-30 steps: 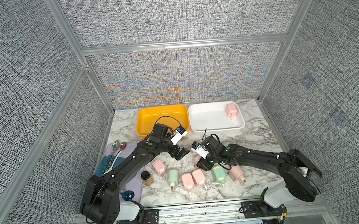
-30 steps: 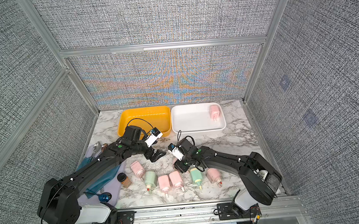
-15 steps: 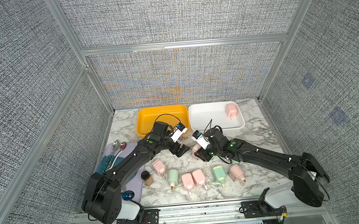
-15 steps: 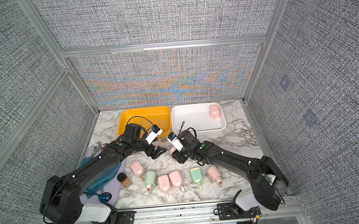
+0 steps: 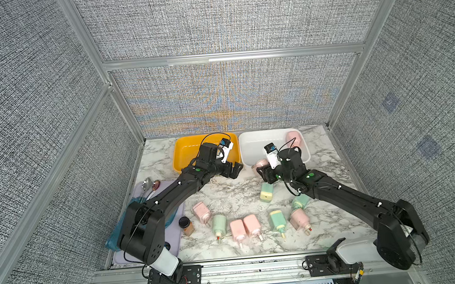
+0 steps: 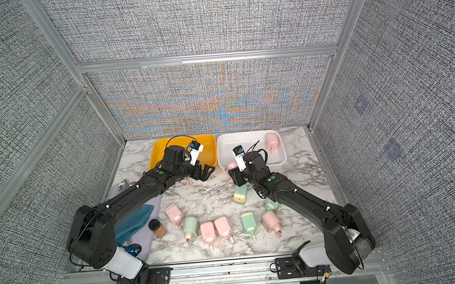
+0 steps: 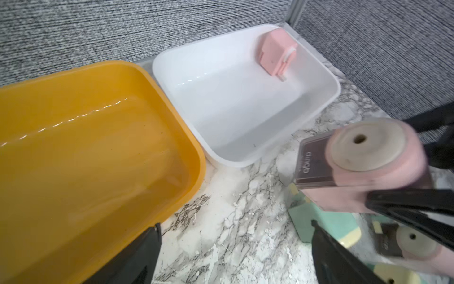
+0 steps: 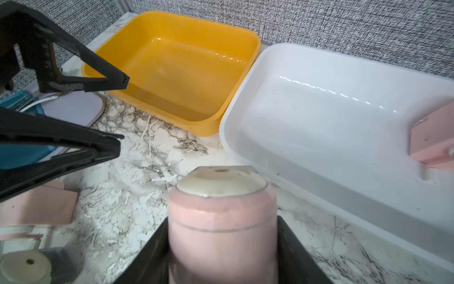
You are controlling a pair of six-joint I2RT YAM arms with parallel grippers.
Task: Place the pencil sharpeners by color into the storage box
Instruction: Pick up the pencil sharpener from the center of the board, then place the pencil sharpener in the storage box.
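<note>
Pink sharpener (image 8: 221, 211) up off the worktop (image 5: 224, 192), now just beside the white box's (image 5: 265, 145) near rim.
The right gripper (image 5: 264, 169) pinches it, freshly carried over from mid-worktop; release into the box looks next. The left gripper (image 5: 237, 169) hangs spread and empty by the yellow box (image 5: 185, 154).

counter (image 5: 224, 187): white marble pattern, veined in grey and brown.
walls (image 5: 225, 23): grey woven texture; orange and blue shimmer is seen on the back panel.
boxes: a yellow box (image 5: 185, 154) and a white box (image 5: 251, 146), both plain.
pink sharpener (image 8: 221, 246) in the right hand (image 8: 222, 218): pale pink, cream end, dark tinted panel.
other pink sharpeners (image 5: 237, 229): pale pink, with red or cream crank tips.
green sharpeners (image 5: 219, 223): mint, cream ends.
jar (image 5: 187, 226): brown, black lid.
mat (image 6: 148, 237): lilac.
cloth (image 6: 132, 222): teal.
arms (image 5: 174, 191): black.
</note>
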